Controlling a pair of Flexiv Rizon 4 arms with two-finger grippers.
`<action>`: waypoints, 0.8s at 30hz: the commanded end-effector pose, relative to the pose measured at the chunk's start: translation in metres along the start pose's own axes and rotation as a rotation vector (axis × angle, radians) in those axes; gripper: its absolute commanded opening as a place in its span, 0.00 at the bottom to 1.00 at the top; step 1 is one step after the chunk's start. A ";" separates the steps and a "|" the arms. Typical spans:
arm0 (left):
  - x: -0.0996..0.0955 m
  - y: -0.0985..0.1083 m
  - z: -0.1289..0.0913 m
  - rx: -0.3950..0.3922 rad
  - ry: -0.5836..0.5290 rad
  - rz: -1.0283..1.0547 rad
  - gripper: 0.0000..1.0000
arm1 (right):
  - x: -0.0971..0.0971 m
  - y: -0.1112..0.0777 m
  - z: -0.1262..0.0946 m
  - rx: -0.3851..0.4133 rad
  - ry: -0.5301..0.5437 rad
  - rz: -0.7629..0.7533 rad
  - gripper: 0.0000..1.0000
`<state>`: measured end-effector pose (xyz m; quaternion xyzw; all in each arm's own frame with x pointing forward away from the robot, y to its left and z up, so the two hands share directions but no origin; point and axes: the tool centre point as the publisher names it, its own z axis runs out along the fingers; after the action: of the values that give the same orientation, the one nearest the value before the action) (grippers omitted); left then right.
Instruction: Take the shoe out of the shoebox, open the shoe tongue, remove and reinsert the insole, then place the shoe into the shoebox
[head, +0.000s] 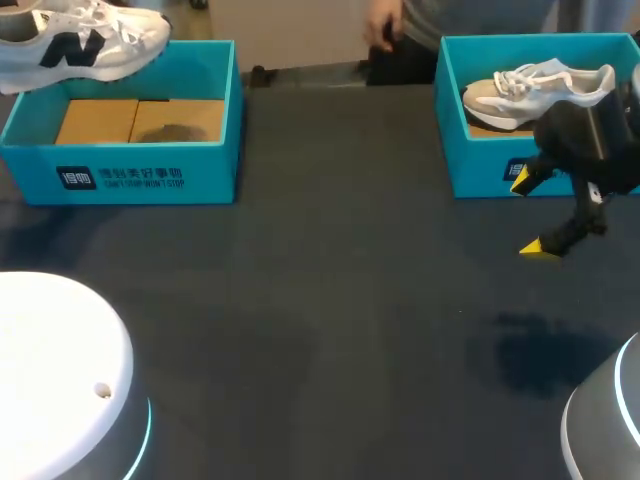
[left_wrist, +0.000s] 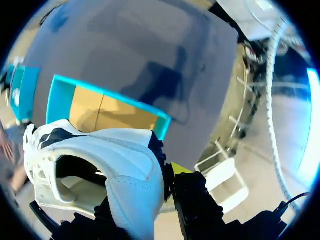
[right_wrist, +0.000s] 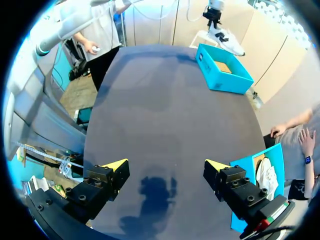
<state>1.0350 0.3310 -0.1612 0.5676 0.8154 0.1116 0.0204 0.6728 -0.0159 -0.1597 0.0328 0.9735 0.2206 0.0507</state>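
Left pincer (left_wrist: 155, 185) gripping shoe (head: 85, 40), toe rightward above left shoebox (head: 120, 170), right pincer (head: 531, 215) wide open, empty

White shoe (left_wrist: 115, 170) up in my left gripper (left_wrist: 150, 185), collar opening facing me, one yellow fingertip (left_wrist: 181, 168) against its side, open blue shoebox (left_wrist: 60, 97) just beyond it, brown cardboard floor showing, dark table (left_wrist: 150, 45) stretching ahead
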 end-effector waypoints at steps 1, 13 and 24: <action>0.002 -0.006 0.002 -0.059 -0.111 0.268 0.00 | -0.002 0.001 0.001 0.004 0.003 0.001 1.00; -0.004 -0.002 0.002 -0.056 -0.101 0.278 0.00 | -0.002 0.001 0.001 0.004 0.003 0.001 1.00; -0.009 -0.001 -0.004 -0.048 -0.081 0.226 0.00 | -0.002 0.001 0.001 0.004 0.003 0.001 1.00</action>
<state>1.0352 0.3258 -0.1621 0.6589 0.7421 0.1084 0.0580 0.6728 -0.0159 -0.1597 0.0328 0.9735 0.2206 0.0507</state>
